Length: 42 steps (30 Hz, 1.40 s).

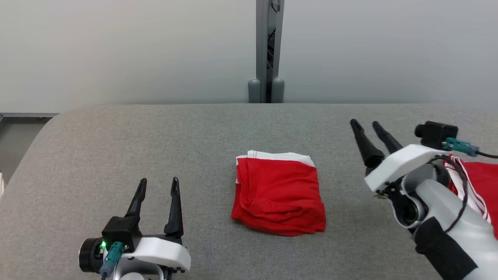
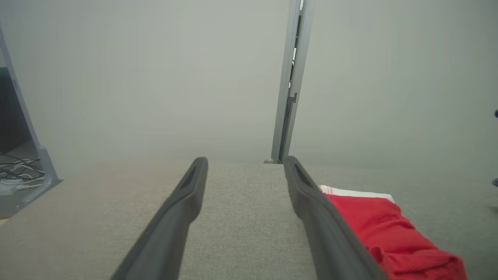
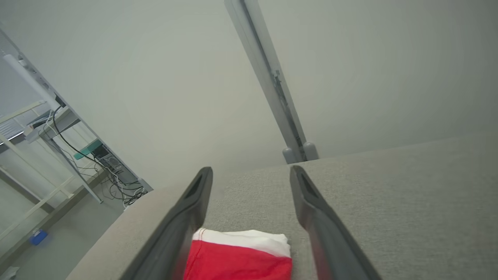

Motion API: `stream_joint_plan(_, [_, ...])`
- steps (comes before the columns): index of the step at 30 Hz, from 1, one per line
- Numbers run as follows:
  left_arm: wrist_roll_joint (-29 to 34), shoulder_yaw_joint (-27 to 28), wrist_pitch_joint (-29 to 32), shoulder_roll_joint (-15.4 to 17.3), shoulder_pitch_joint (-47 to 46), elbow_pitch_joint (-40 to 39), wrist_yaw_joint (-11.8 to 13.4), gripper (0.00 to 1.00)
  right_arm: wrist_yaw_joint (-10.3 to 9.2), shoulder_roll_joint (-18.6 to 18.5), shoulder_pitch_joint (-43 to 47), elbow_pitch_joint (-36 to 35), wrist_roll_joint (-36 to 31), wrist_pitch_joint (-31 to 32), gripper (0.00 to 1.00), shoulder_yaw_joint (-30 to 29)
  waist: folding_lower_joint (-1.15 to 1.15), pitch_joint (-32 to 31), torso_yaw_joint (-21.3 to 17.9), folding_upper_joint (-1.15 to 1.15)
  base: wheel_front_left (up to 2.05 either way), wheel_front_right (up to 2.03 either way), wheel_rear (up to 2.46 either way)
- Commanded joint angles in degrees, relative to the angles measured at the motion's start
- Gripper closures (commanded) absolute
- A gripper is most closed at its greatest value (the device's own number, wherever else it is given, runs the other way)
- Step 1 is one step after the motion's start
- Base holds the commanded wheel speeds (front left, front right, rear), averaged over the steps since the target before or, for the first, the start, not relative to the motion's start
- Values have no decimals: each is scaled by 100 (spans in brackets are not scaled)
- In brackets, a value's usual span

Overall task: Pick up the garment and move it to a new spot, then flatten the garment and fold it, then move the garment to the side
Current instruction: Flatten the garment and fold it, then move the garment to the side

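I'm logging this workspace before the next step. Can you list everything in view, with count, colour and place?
folded garment: 1, red with a white band, middle of the table
other cloth: 1, red with white stripes, table's right edge, partly behind the right arm
table: 1, grey, fabric-covered, under both cloths
post: 1, grey, upright behind the table's far edge
wall: 1, pale grey, behind the table
cables: several, black and white, on the floor off the table's left end
small object: 1, blue, on the floor, too small to identify
left hand: 1, dark fingers, open and empty, lower left
right hand: 1, dark fingers, open and empty, right side
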Motion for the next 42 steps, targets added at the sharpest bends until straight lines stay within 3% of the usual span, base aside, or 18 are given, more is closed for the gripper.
stream_joint_plan(1, [-143, 10, -20, 23, 39, -93, -4, 0, 6, -177, 214, -170, -394, -25, 0, -333, 0, 3, -123, 0, 0, 0, 0])
stream_joint_plan(6, [-176, -21, -20, 23, 84, -235, 36, 0, 5, -535, 925, -860, -1694, -26, 0, -1426, 0, 42, -284, 0, 0, 0, 0])
stream_joint_plan(12, [-137, -17, -20, 21, 128, -354, 19, 0, 5, -409, 2075, -1853, -2996, -26, 0, -2640, 0, 126, -411, 0, 0, 0, 0])
stream_joint_plan(15, [-111, -29, -20, 20, 237, -332, 19, 0, 5, -146, 2625, -2229, -3446, -27, 0, -3136, 0, 171, -450, 0, 0, 0, 0])
stream_joint_plan(22, [-93, -65, -20, 23, 199, -303, -7, 0, 5, 75, 2946, -2555, -3666, 157, 0, -3399, 0, 251, -416, 0, 0, 0, 0])
stream_joint_plan(25, [-70, -109, -20, 21, 109, -280, -27, 0, 5, 121, 2954, -2729, -3304, 561, 0, -3339, 0, 325, -355, 0, 0, 0, 0])
stream_joint_plan(28, [-50, -158, -20, 23, 25, -246, -43, 0, 5, 4, 2908, -2888, -2556, 1357, 0, -3140, 0, 434, -284, 0, 0, 0, 0])
stream_joint_plan(34, [-32, -268, -20, 21, -132, -204, -39, 0, 5, -629, 2686, -3242, -564, 3251, 0, -2936, 0, 746, -79, 0, 0, 0, 0])
stream_joint_plan(38, [-37, -358, -20, 20, -271, -166, -34, 0, 5, -891, 2517, -2975, 582, 4386, 0, -3163, 0, 984, 131, 0, 0, 0, 0])
stream_joint_plan(42, [-11, -479, -20, 21, -403, -149, -4, 0, 8, -1031, 2274, -2598, 1206, 5174, 0, -3353, 0, 1231, 398, 0, 0, 0, 0])
